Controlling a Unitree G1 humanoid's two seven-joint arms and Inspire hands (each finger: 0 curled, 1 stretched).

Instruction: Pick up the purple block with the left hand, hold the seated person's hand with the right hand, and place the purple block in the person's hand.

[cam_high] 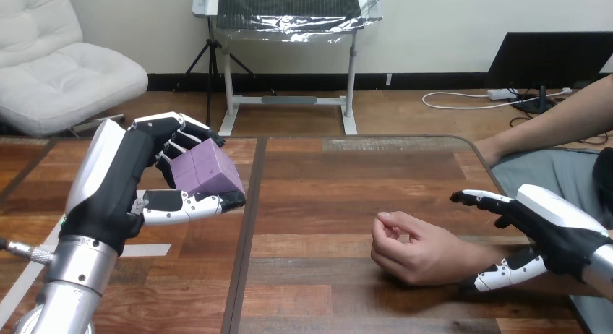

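My raised left hand [119, 197] clutches the purple block [207, 171]; near the table's [347, 175] right edge, my right hand [560, 229] spreads beside the person's wrist [463, 253].

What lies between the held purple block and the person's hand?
Nothing: in the head view, only bare table separates the purple block from the person's hand.

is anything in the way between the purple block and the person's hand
Nothing visible: bare table lies between the purple block, gripped in the left hand, and the person's hand. That hand's fingers are curled in, though, covering the palm.
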